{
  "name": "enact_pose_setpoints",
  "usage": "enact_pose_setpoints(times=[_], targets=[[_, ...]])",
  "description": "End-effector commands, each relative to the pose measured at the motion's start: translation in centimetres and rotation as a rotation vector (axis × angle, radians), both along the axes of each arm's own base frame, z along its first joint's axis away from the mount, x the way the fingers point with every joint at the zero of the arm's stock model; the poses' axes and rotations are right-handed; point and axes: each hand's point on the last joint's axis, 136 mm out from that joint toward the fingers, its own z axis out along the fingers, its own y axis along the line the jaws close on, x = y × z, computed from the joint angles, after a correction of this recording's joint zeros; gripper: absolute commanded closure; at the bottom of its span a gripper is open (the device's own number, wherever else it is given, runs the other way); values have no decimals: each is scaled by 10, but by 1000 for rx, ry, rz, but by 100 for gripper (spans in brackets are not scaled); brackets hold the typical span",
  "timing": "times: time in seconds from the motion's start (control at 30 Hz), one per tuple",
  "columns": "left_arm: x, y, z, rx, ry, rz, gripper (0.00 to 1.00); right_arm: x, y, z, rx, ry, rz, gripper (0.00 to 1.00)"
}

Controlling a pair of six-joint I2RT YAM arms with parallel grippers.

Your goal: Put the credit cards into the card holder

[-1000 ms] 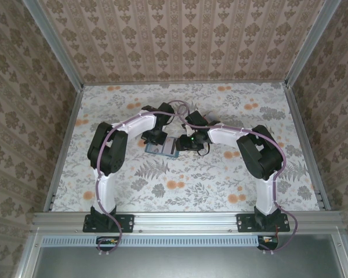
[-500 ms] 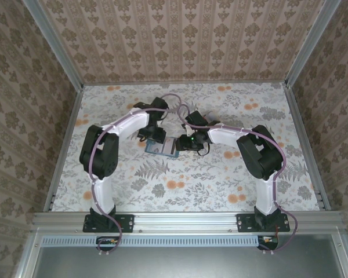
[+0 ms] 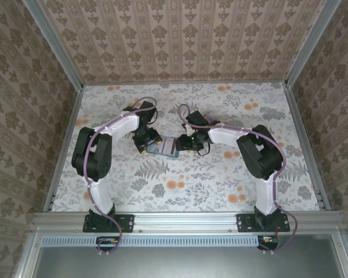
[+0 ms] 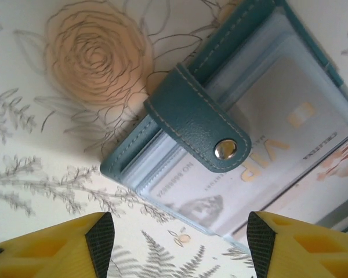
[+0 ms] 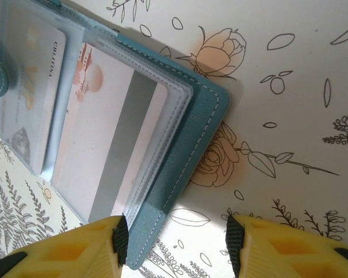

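Floral bench (image 3: 220, 174) between patterned walls. From above, we've got the teal holder (image 3: 164, 147) lying open mid-bench, with the left tool (image 3: 148, 142) just beside its left edge and the right tool (image 3: 183, 143) at its right edge.

Left wrist view: the jaws are spread wide and empty. The strap (image 4: 203, 124) flops across a clear sleeve with a VIP card (image 4: 267, 156) inside.

Right wrist view: jaws are apart, with the holder's cover corner between them, close against one finger (image 5: 120, 240) and not clamped. A striped card (image 5: 113, 150) shows through the sleeve.

Our worry: a nudge from that finger could drag the holder or flip a leaf shut, and the loose strap might snag.
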Motion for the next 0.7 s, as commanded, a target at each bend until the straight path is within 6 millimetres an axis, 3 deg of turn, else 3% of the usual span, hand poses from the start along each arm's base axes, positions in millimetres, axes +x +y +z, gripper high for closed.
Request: enact_pose_setpoints(times=[0.0, 0.17, 0.33, 0.67], targets=[[-10, 9, 3, 67, 132, 236, 35, -11, 6, -20, 18, 39, 30, 49], [-11, 8, -7, 70, 221, 366, 35, -15, 3, -22, 23, 37, 35, 49], [4, -2, -9, 52, 218, 394, 37, -18, 4, -21, 41, 38, 34, 49], [25, 1, -10, 76, 197, 396, 39, -18, 3, -20, 55, 35, 39, 49]])
